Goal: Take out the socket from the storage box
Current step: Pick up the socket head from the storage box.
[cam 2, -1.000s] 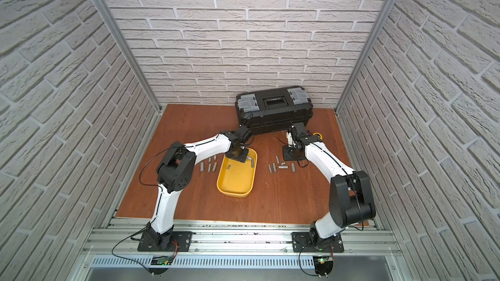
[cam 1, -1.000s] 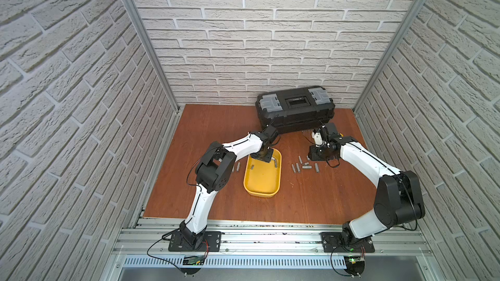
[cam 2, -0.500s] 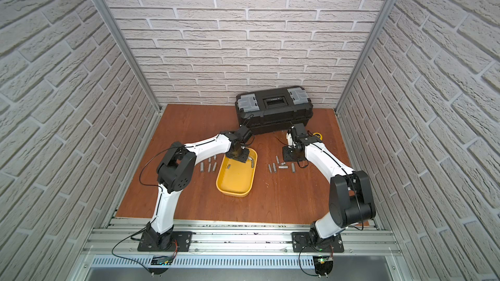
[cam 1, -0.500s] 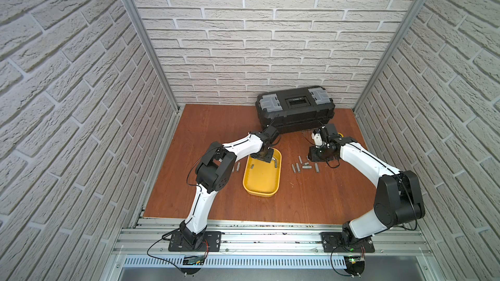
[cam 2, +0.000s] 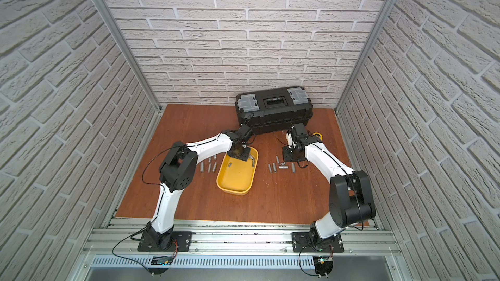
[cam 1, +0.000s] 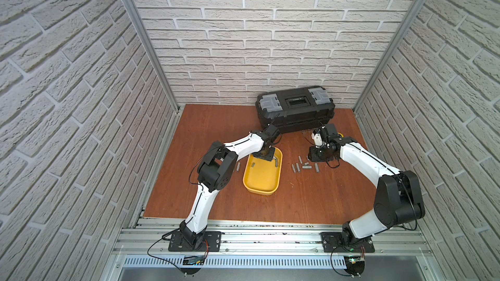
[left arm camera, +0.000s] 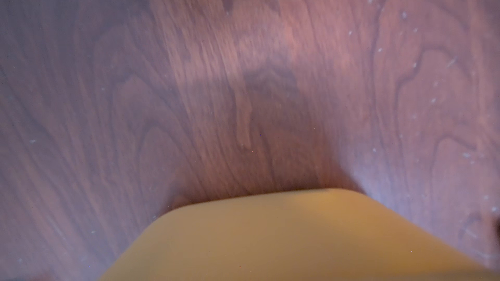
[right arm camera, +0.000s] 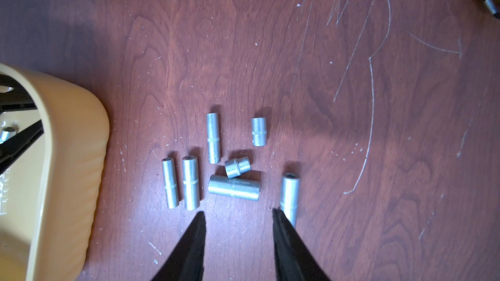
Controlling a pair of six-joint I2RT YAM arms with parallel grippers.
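Both white arms (cam 1: 362, 158) bend inward from the frame's lower edge. The left end effector (cam 1: 266, 157) points down just left of centre. The right end effector (right arm camera: 238, 212) hangs right of centre, its black fingers (right arm camera: 194, 239) standing apart.

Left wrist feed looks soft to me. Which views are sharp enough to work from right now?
Left wrist view: blurred, hazy, purplish; only the storage box rim and table grain read. Right wrist view: sharp, sockets show knurl bands and short shadows ahead of the open right gripper. In both top views: focused, evenly lit, but wide-angle, sockets tiny.
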